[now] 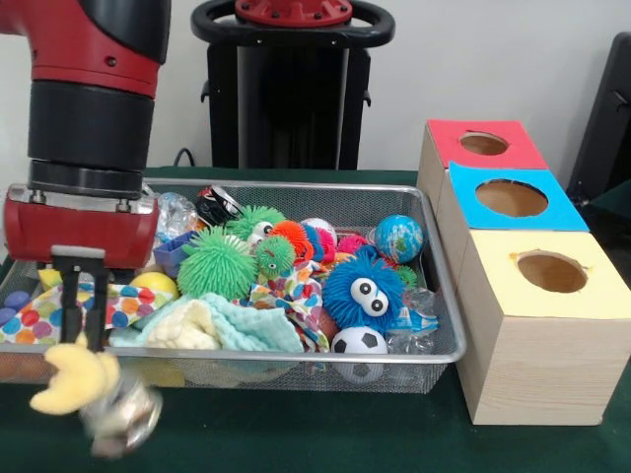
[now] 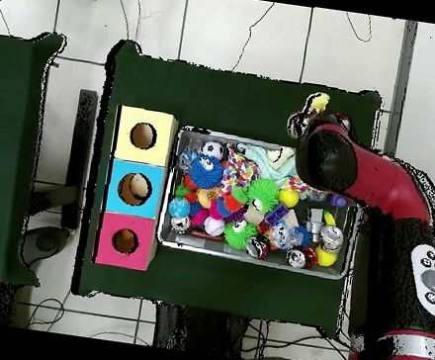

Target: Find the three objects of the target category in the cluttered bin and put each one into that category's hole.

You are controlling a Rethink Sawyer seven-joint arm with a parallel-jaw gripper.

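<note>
One claw [image 1: 87, 347] outside the bin's [image 1: 414, 202] rim, clamped on a yellow toy [image 1: 74, 379]

bin [image 1: 434, 340]: silver wire mesh, wide, shallow, on green table, packed with toys | can [image 1: 219, 205]: red-black sides, lay at far rim, partly buried | hole [image 1: 484, 144]: round, dark, in red top of farthest pale wooden box beside bin
</note>
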